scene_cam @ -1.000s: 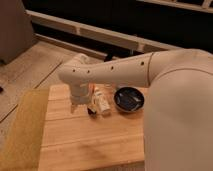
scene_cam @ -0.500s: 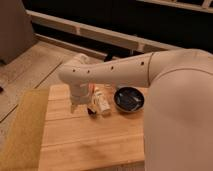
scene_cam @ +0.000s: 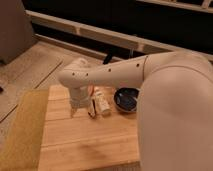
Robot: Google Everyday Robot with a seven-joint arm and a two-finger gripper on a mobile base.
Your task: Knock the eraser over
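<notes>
The eraser (scene_cam: 102, 104) is a small dark oblong block beside a white bottle, on the wooden table (scene_cam: 85, 142) just left of the bowl. It seems to lie tilted on its side. My gripper (scene_cam: 81, 109) hangs from the white arm's wrist, right beside the eraser on its left, fingertips well above the tabletop. The wrist hides part of the eraser's far end.
A dark round bowl (scene_cam: 127, 98) sits right of the eraser. My white arm (scene_cam: 170, 100) fills the right side of the view. A tan strip (scene_cam: 22, 130) runs along the table's left edge. Beyond the table are floor and a long rail.
The arm has moved, its upper part shifting left and now covering part of the bowl; the eraser and bowl hold the same places.
</notes>
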